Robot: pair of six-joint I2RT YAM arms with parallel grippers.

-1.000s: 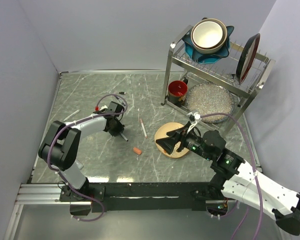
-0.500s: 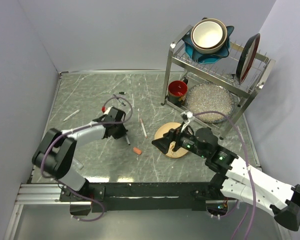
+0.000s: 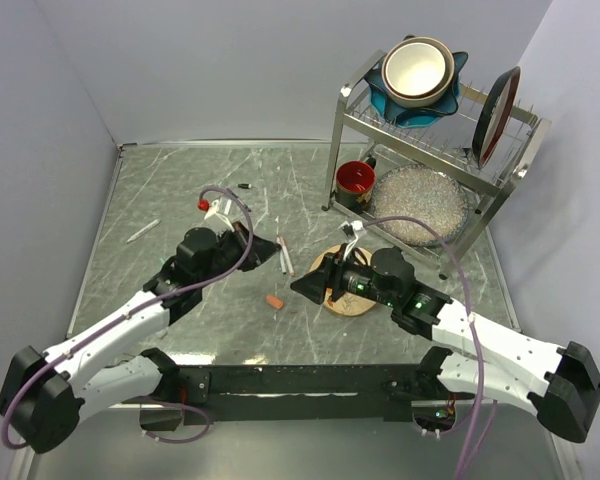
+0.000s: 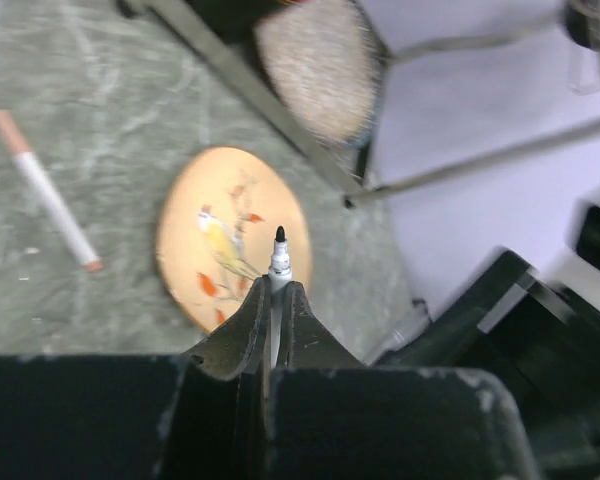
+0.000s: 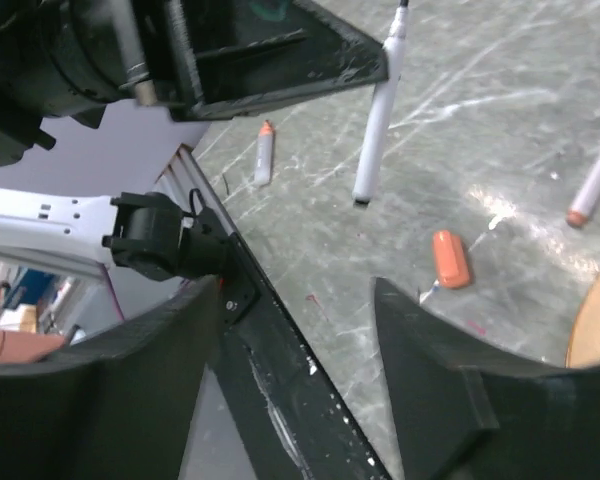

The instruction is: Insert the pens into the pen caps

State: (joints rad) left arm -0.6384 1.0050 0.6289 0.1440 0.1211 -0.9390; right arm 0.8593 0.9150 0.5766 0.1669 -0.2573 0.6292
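Pen [image 4: 277,258] pinched in left jaws, orange cap [image 3: 274,301] on table [image 3: 180,190]

On your grey marbled table [image 3: 180,190] lie an orange pen cap [image 3: 274,301], near it a white pen with a reddish tip [image 3: 285,258], a painted wooden disc [image 3: 352,302], a second pen [image 3: 143,230] far left, a red cup [image 3: 356,178] and a dish rack [image 3: 435,120].

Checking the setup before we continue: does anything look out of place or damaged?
Nothing looks spilled or damaged. Only loose parts stand out: an orange cap lies alone on the table, a white pen lies nearby, and the left gripper is shut on a black-tipped pen with no cap.
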